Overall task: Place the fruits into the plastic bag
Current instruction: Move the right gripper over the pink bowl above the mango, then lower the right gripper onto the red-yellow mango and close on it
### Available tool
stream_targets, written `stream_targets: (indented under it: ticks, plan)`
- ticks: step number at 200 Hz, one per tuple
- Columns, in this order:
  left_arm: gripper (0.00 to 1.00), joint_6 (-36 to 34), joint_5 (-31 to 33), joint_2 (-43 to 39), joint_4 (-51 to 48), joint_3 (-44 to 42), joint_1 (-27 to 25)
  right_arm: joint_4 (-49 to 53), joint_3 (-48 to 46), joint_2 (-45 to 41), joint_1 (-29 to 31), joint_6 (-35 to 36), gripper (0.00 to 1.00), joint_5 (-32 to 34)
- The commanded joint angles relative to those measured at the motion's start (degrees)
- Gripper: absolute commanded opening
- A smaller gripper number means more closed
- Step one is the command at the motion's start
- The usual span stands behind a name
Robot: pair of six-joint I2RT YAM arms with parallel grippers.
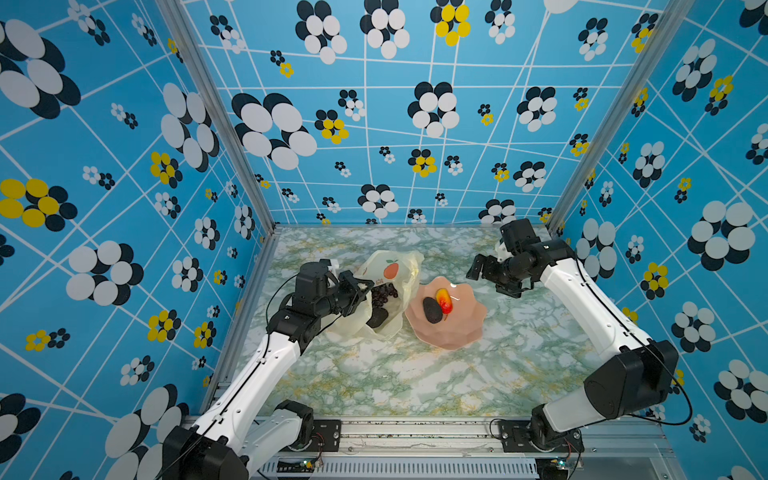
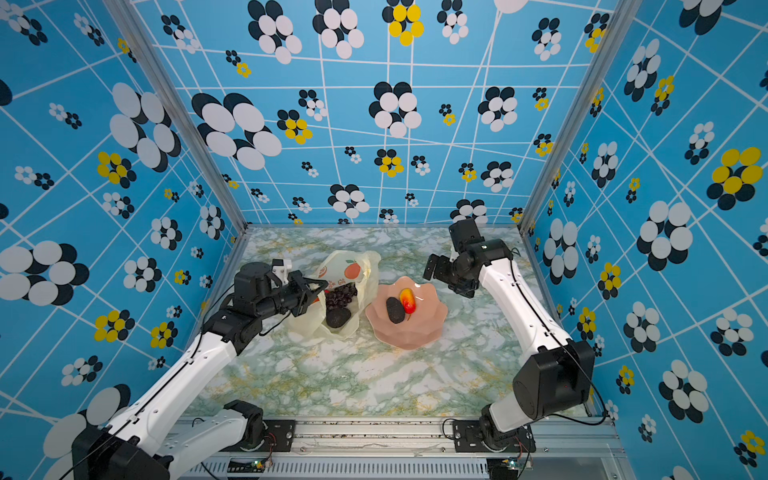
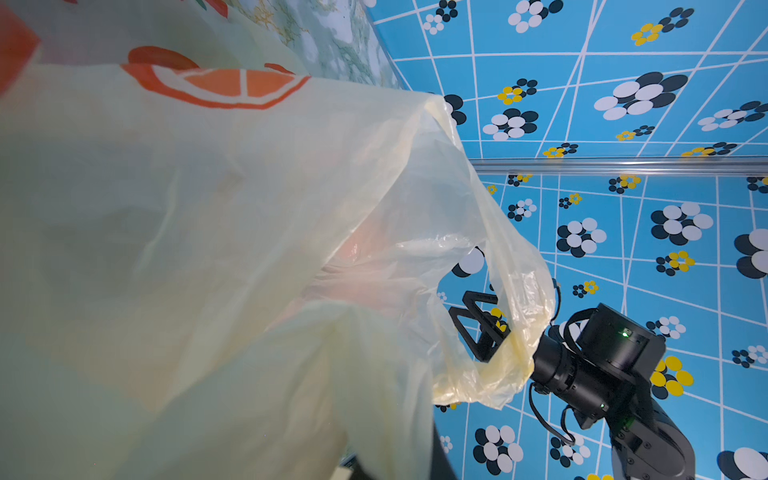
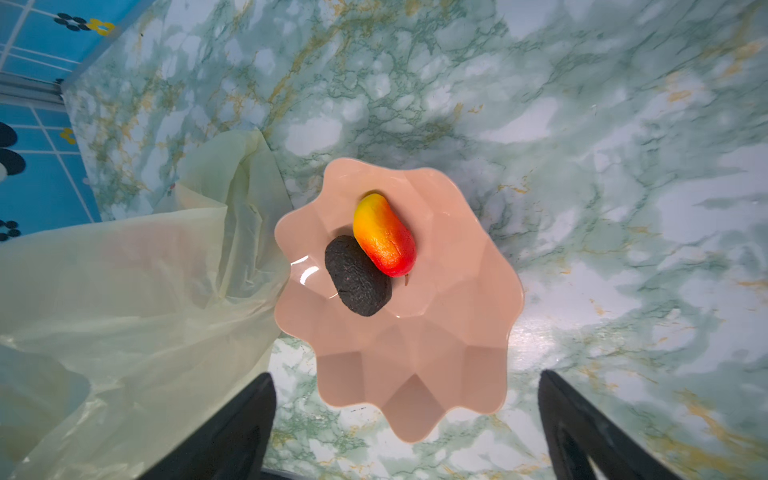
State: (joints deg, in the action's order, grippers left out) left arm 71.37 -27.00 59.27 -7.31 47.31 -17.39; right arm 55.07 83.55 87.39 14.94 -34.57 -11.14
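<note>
The plastic bag (image 1: 405, 274) lay in the far half of the bench (image 1: 374, 374), toward its left edge, with its mouth open. The left fingers (image 1: 355, 293) were clenched on the bag's rim, holding it raised. Inside the bag lay a grape bunch (image 1: 383, 294) and a dark bumpy oval (image 1: 377, 318). A pink bowl (image 1: 453, 332) stood just beside the bag, holding a second dark oval (image 1: 432, 309) and a red-yellow piece (image 1: 444, 300), which touched each other. The right fingers (image 4: 232, 428) were released, spread wide and empty, above the bench beyond the bowl.

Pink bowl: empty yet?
Not empty: a dark bumpy oval and a red-yellow piece lie inside the pink bowl.
</note>
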Motion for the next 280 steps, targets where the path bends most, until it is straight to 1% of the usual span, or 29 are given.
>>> stream_targets:
  ticks: [1, 69, 124, 165, 280]
  plan:
    - [0.00, -0.36, -0.34, -1.67, -0.95, -1.39, -0.38, -5.81, -2.69, -1.70, -0.74, -4.01, 0.99, -5.64]
    - [0.00, 0.26, 0.29, -4.49, -1.86, -3.23, -0.38, -9.70, -8.57, 0.06, -0.79, -5.31, 1.00, -7.99]
    - [0.00, 0.15, 0.19, -6.76, -3.23, -4.37, 0.12, -16.61, -14.55, 2.87, -0.81, -9.56, 1.00, -11.13]
    - [0.00, 0.52, 0.02, -7.85, -3.25, -5.47, 0.38, -20.40, -16.91, 6.52, -0.79, -11.82, 0.99, -14.02]
    - [0.00, 0.44, -0.57, -10.48, -5.08, -6.41, 2.23, -25.95, -18.06, 12.98, -0.73, -14.36, 0.87, -17.64]
